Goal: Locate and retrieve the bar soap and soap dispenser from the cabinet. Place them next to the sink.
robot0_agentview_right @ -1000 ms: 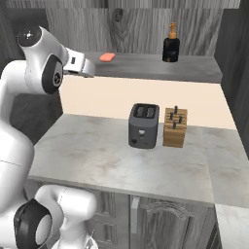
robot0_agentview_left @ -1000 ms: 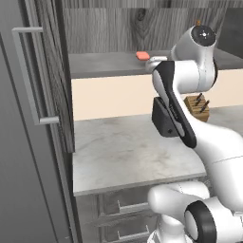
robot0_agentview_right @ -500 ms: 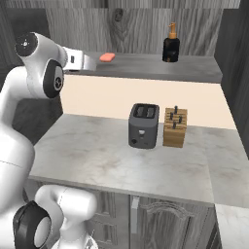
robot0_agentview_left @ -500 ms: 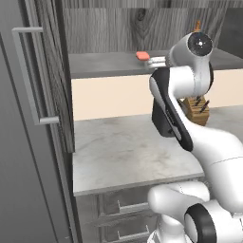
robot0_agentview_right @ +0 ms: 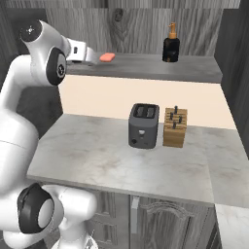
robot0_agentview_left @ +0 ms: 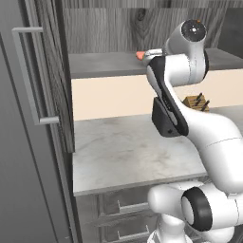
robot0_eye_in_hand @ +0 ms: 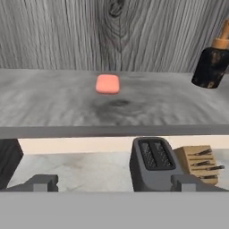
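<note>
Kitchen: dark grey boxy toaster (robot0_agentview_right: 144, 125) and wooden knife block (robot0_agentview_right: 175, 128) on marble-topped table (robot0_agentview_right: 97, 155), dark wood-grain wall cabinet (robot0_agentview_left: 52, 71) above.

No readable text, label, brand, number or sign anywhere I look. Soap dispenser (robot0_eye_in_hand: 212, 65) ahead of my jaws, off to right: black body, no label legible. Bar soap (robot0_eye_in_hand: 108, 84) straight ahead of my jaws: no stamp visible. Toaster (robot0_eye_in_hand: 153, 163) below my jaws: no marking readable.
</note>
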Tool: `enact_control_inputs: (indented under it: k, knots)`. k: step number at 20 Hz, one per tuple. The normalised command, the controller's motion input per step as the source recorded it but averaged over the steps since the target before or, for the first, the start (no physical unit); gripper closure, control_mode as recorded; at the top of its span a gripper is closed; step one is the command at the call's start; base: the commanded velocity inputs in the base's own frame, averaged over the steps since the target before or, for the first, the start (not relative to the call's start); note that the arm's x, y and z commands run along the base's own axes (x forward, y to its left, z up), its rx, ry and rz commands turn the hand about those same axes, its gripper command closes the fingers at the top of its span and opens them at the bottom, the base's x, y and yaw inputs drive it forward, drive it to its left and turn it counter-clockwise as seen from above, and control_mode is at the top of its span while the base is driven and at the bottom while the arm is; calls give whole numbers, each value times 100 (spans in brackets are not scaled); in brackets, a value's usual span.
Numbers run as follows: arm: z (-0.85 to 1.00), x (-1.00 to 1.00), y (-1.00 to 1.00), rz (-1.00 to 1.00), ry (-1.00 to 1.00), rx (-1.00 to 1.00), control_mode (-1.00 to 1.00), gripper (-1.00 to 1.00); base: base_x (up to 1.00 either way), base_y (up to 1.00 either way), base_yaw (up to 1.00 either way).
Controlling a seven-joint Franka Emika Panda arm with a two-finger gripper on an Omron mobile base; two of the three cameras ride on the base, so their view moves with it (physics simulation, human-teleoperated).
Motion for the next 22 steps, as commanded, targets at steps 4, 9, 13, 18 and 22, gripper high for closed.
enact_control_inputs:
  k: [4, 9, 13, 18, 22]
  knots:
    - [-33, 32, 5, -4, -7, 7, -100, -100, 0, 0, 0]
    - [-23, 40, 0, -2, -3, 7, -100, -100, 0, 0, 0]
    - [-5, 48, -1, 0, 0, 1, -100, -100, 0, 0, 0]
    - [0, 48, 0, 0, 6, 0, -100, -100, 0, 0, 0]
    - [0, 35, 0, 0, 6, 0, -100, -100, 0, 0, 0]
